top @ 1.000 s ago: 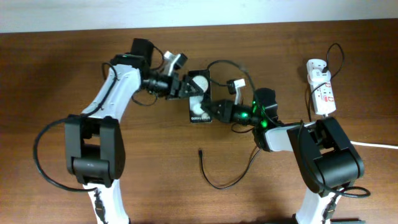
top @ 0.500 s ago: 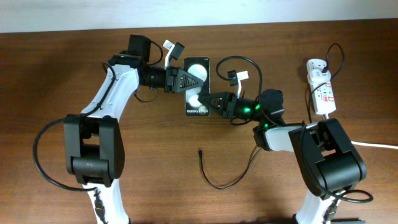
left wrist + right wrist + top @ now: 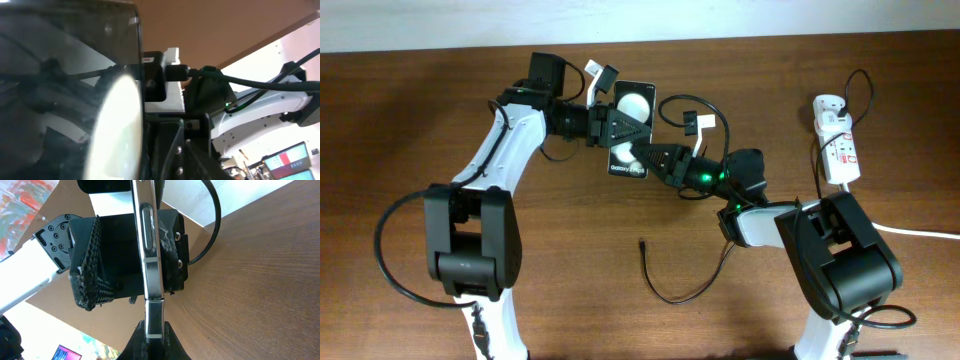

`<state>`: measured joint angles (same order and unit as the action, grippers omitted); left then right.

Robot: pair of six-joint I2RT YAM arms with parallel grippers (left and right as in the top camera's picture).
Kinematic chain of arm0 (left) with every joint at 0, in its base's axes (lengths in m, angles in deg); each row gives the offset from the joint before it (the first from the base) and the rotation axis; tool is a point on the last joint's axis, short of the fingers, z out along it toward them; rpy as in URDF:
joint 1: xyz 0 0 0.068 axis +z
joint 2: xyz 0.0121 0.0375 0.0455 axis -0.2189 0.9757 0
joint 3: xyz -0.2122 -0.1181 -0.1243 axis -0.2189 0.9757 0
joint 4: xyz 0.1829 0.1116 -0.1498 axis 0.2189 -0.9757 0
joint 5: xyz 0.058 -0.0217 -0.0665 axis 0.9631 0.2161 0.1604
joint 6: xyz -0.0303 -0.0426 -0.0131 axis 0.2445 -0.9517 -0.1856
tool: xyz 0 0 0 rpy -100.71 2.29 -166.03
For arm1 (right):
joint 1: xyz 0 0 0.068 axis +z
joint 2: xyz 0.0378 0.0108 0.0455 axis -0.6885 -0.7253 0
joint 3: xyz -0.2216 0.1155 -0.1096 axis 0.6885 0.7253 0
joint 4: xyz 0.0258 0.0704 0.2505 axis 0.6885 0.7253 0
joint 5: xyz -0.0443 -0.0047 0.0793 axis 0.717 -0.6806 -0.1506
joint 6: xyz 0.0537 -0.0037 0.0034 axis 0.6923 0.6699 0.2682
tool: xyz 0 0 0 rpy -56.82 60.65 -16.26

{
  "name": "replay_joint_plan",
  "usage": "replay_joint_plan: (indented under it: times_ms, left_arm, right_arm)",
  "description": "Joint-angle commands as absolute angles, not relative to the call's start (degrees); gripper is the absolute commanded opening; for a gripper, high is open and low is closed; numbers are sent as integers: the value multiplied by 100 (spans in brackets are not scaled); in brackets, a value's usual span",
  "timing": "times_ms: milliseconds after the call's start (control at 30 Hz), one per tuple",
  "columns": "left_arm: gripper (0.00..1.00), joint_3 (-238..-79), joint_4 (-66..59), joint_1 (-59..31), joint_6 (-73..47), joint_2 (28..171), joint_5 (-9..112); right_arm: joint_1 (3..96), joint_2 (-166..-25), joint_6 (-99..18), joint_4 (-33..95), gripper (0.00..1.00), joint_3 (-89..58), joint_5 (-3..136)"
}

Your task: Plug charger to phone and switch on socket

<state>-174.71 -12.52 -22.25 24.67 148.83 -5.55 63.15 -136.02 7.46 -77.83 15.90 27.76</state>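
The table [image 3: 380, 120] was brown wood with thin lines in it. A plain white wall [image 3: 740, 18] ran along its far edge. Soft light fell on the wood.

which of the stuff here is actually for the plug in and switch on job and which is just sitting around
For the job: phone, gripped by the right pincer; charger cable, tip loose on the table; socket.

Just there: the table itself; thick white cord off the socket; the arms' own black wires.
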Motion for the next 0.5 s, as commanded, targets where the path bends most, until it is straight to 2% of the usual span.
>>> replay_joint_plan:
  times_ms: [0,333,467]
  left_arm:
    - [41,-17519,-1296,-2053,2581,14691,-1103]
    - [54,-17519,-1291,-2035,2581,14691,-948]
    - [54,-17519,-1291,-2035,2581,14691,-808]
  right_arm:
    - [6105,-13707,923,-7717,4,1581,3578]
    - [5869,-13707,965,-7719,4,1585,3381]
    - [5801,-13707,965,-7708,4,1585,3276]
